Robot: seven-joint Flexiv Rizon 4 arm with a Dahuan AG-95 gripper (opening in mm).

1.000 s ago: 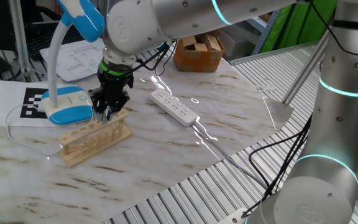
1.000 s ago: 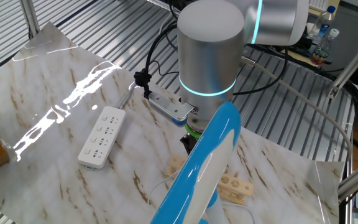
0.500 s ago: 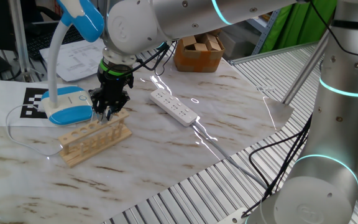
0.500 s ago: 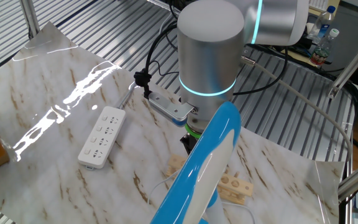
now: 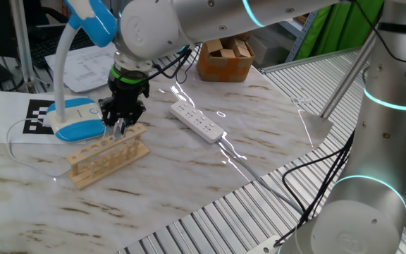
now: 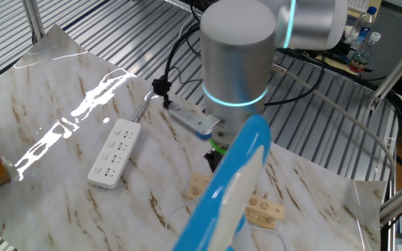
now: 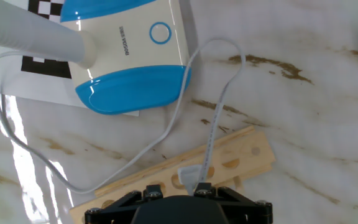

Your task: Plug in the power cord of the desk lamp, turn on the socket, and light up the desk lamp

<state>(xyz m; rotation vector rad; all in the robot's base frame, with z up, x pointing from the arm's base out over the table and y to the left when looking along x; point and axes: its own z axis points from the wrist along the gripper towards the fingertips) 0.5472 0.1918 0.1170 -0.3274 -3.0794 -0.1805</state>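
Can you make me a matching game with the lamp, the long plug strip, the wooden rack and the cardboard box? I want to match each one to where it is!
Things:
1. desk lamp
2. power strip
3. wooden test-tube rack
4. cardboard box

Places:
A. at the table's far edge
B. right under the gripper
C. on the paper with black-and-white squares
D. alone in the middle of the marble table, nothing plugged in

Pairs: 1-C, 2-D, 3-B, 4-A

Bright overhead glare on marble tabletop [image 5: 189, 159]
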